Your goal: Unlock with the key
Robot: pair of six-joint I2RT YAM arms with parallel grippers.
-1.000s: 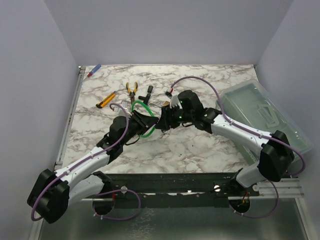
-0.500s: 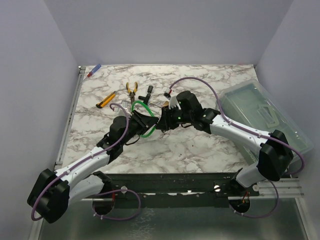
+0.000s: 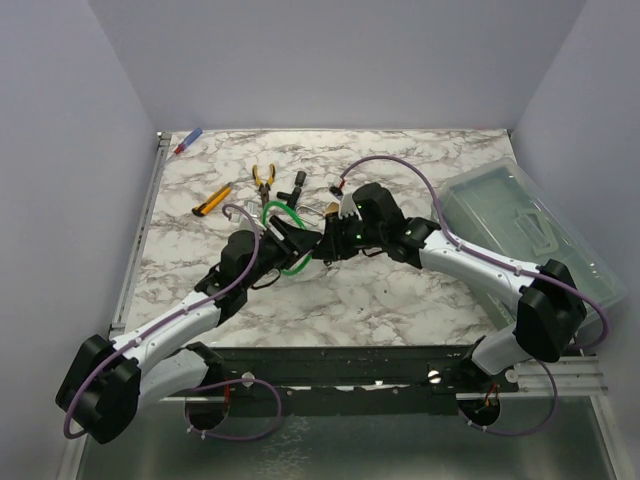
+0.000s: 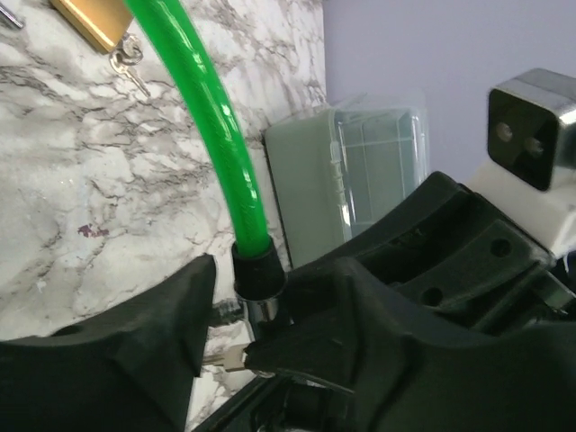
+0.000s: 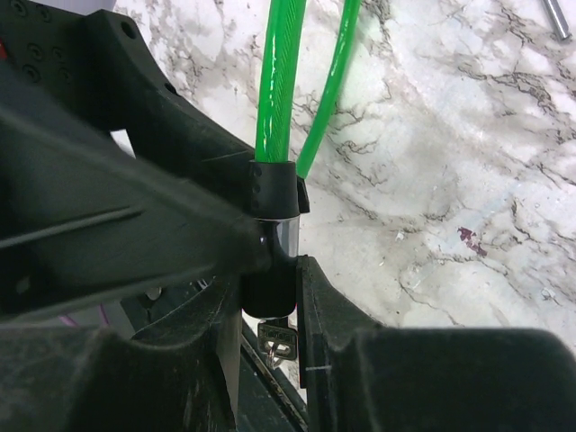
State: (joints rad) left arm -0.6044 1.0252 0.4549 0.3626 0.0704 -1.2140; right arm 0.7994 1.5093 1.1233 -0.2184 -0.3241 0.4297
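A green cable lock (image 3: 283,218) is held up between my two grippers at the table's middle. My right gripper (image 5: 265,310) is shut on its black lock body (image 5: 270,286). The silver key (image 5: 277,340) sticks out of the body's lower end, with nothing gripping it. My left gripper (image 4: 236,310) is open around the black collar and chrome end (image 4: 256,279) where the green cable (image 4: 211,117) enters the lock. In the right wrist view its fingertip (image 5: 243,241) touches the chrome. In the top view the left gripper (image 3: 292,242) and the right gripper (image 3: 325,243) meet tip to tip.
A brass padlock (image 3: 328,210) with small keys lies just behind the grippers. Pliers (image 3: 263,177), a yellow utility knife (image 3: 212,201), a black part (image 3: 295,186) and a marker (image 3: 188,141) lie at the back left. A clear plastic box (image 3: 520,225) stands at the right.
My left gripper has opened and my right gripper has closed. Both grippers stay together at the lock, and the left arm has edged slightly toward the right.
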